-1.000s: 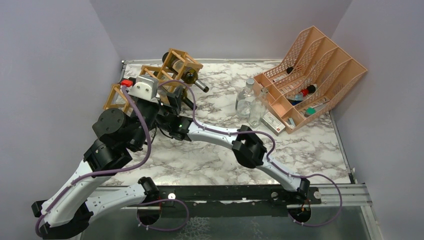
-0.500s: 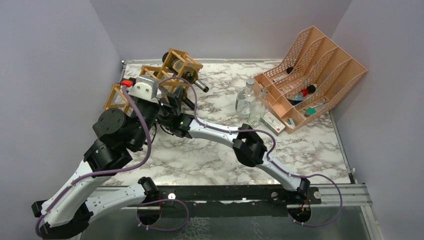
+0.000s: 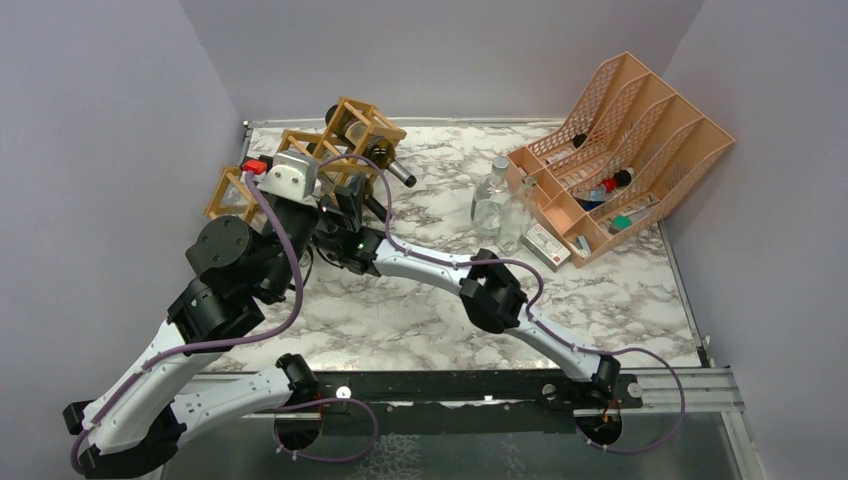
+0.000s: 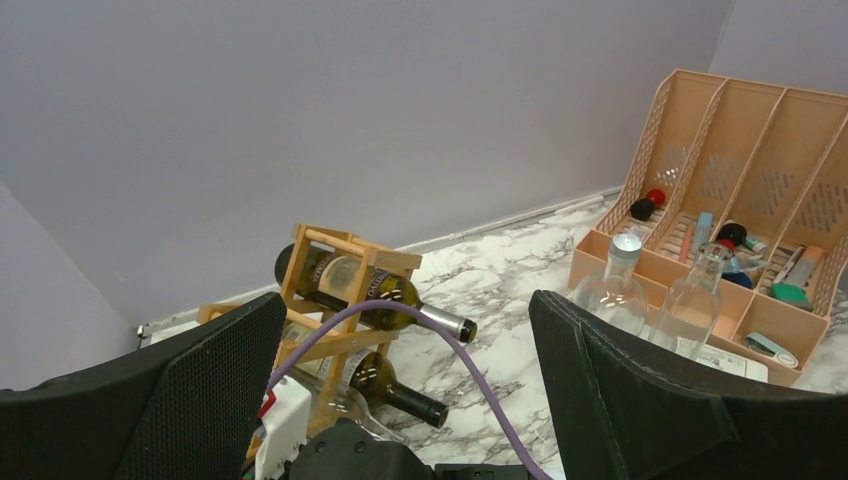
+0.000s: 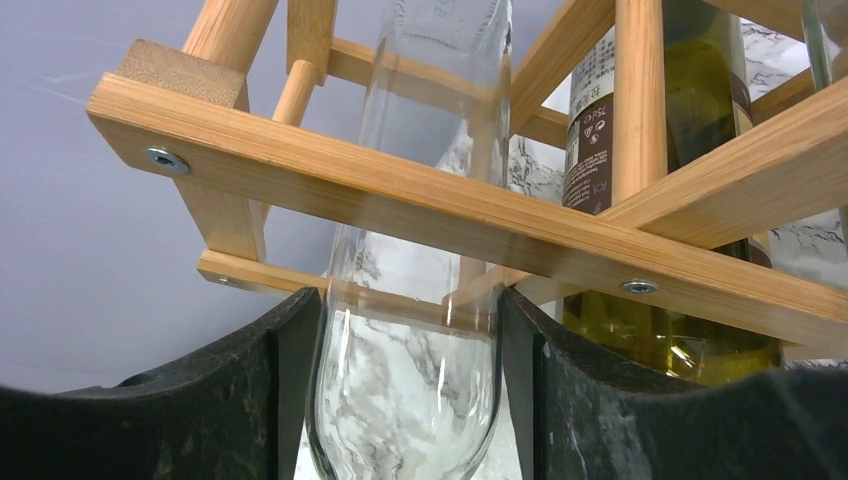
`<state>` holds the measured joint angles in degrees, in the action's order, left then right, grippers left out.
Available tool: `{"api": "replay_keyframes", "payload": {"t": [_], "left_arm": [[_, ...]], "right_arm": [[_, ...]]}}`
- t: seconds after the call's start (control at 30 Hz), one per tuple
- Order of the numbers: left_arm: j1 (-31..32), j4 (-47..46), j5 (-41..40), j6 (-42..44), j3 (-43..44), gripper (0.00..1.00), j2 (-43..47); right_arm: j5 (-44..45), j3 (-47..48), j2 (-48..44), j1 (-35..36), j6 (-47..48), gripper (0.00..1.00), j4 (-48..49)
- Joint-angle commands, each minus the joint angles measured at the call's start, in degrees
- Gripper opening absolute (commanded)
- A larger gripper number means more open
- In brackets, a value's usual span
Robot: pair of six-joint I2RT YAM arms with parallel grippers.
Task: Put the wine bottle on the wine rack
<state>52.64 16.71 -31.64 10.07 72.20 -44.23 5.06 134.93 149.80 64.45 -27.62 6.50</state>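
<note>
The wooden wine rack [image 3: 345, 135] stands at the back left, with one green bottle [image 4: 370, 290] in its top cell and another [image 4: 395, 385] in a lower cell. My right gripper [image 5: 410, 330] is partly open around the shoulder of a clear glass wine bottle [image 5: 415, 380]. The bottle's body reaches through a lower cell of the rack [image 5: 400, 195], beside a green bottle [image 5: 665, 330]. In the top view the right gripper [image 3: 345, 205] sits at the rack's front. My left gripper [image 4: 405, 380] is open and empty, held behind the right wrist and facing the rack [image 4: 345, 262].
A salmon perforated file organiser [image 3: 625, 150] with small items stands at the back right. Two upright clear glass bottles [image 3: 490, 195] [image 3: 512, 222] and a small box [image 3: 547, 243] stand in front of it. Walls close in on the left, right and back.
My right arm has pushed a little further toward the rack, its elbow shifting left with it. The left arm has stayed put.
</note>
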Motion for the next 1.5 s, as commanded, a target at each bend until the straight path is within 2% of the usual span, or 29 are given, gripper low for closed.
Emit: {"api": "replay_keyframes", "payload": {"t": [0.0,0.1,0.27,0.73,0.93,1.07,1.23,1.47], "left_arm": [[0.2,0.7,-0.8,-0.5,-0.1,0.99,0.5],[0.2,0.7,-0.8,-0.6,0.1,0.99,0.7],[0.2,0.7,-0.6,-0.4,0.8,0.99,0.7],[0.2,0.3,0.4,-0.1,3.8,0.99,0.8],[0.2,0.1,2.0,-0.5,3.0,0.99,1.4],[0.2,-1.1,3.5,-0.2,2.2,0.99,2.4],[0.2,-2.2,5.7,-0.1,1.1,0.99,3.3],[0.2,-4.7,7.4,-0.9,-5.1,0.99,5.0]], "right_arm": [[1.2,1.5,0.3,-0.3,0.3,0.69,5.7],[1.3,-2.1,-2.5,-0.3,0.4,0.75,7.2],[1.8,-8.1,-7.8,-0.3,0.0,0.79,8.8],[-0.8,-24.8,-23.0,-0.3,-1.0,0.8,14.7],[5.9,-37.6,-35.5,-0.5,4.0,0.78,13.6],[12.6,-44.0,-45.1,-1.4,8.2,0.78,8.1],[20.2,-47.6,-54.8,-4.0,13.3,0.78,-1.7],[27.8,-52.0,-67.7,-12.8,16.1,0.78,-17.5]]}}
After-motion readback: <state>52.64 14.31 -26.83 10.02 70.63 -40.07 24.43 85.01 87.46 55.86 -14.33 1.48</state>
